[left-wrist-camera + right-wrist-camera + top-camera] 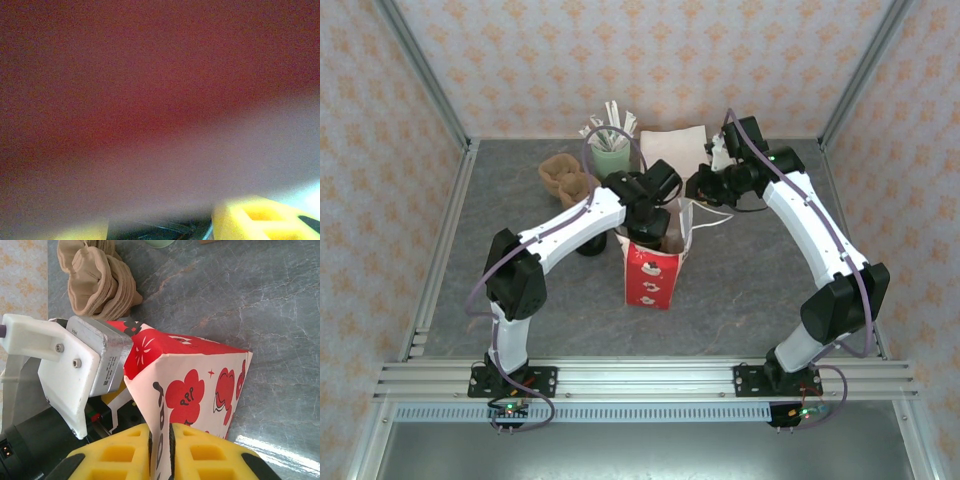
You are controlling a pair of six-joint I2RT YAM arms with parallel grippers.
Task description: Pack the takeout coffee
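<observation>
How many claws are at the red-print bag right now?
2. The left claw reaches down into the open top of the red-print bag; what it holds, if anything, can't be judged. The right claw is pinched shut on the bag's upper edge.

Red-and-white bag (200,390) with red blossom print, grey marbled table (280,300), yellow right pincer (160,440), peach floral walls (650,60)

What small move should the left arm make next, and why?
Probably lower the left gripper slightly deeper into the paper bag: the right gripper pinches its rim, and the left gripper sits at its mouth, close to the red wall, something dark and blurred between its fingers.
</observation>
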